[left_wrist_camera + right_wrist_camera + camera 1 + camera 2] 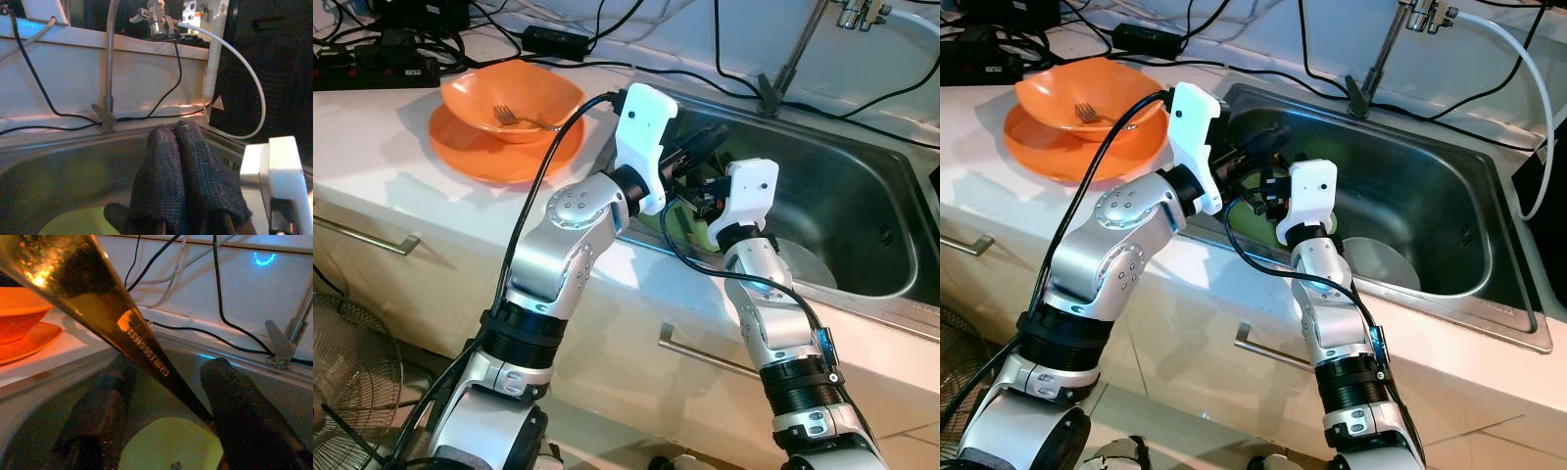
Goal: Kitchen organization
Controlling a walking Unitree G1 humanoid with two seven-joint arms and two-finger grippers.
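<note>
Knife handle (122, 328) slanting between right gripper (166, 431) fingers

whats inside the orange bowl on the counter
A metal fork lies inside the orange bowl, tines toward the left rim. The bowl sits on an orange plate; the plate's middle is covered by the bowl, so anything there is hidden.

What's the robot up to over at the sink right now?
Both arms reach into the steel sink, over a yellow-green plate on its bottom. The left gripper has its fingers pressed together. The right gripper is open, with a stainless steel utensil handle slanting between its fingers. An orange bowl holding a fork sits on the counter.
</note>
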